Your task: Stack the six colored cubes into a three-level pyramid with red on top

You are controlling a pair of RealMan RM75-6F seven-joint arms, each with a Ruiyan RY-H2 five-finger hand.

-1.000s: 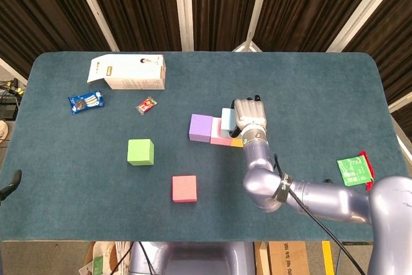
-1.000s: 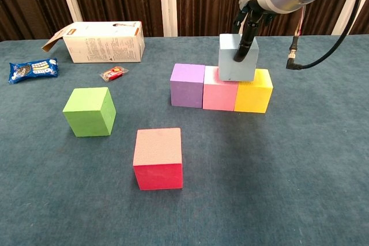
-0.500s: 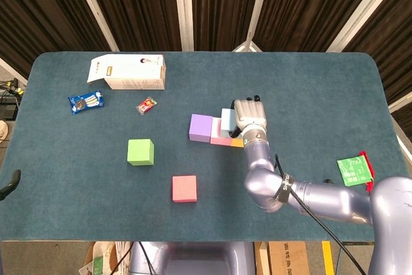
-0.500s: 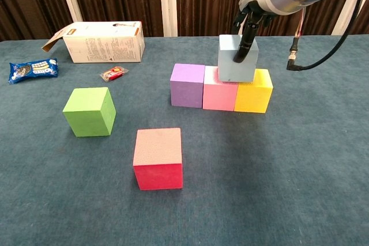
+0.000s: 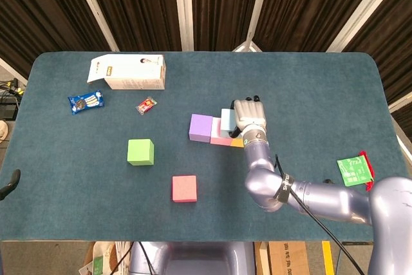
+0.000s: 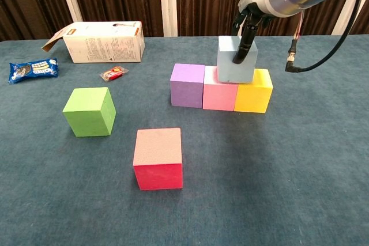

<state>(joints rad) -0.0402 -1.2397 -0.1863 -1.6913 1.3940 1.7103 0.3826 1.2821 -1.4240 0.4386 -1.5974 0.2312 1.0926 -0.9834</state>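
The light blue cube sits on the second level, on top of the pink cube and the yellow cube, over the seam between them and slightly more on the pink one. It stands upright with its faces about parallel to the row below; being a cube, it shows no long axis. The right hand comes down on it from above and the right, and dark fingers lie against its front face, so the hand grasps the cube from the top. In the head view this hand points away from the robot, its back turned up, and it covers most of the blue cube and the yellow one; the forearm runs back toward the lower right. The purple cube touches the pink cube on the left, so three cubes form one row. The green cube stands alone, well apart to the left, and the red cube is nearer to the robot, between the green cube and the row. Of the left hand only a dark finger is visible, at the left edge of the head view.
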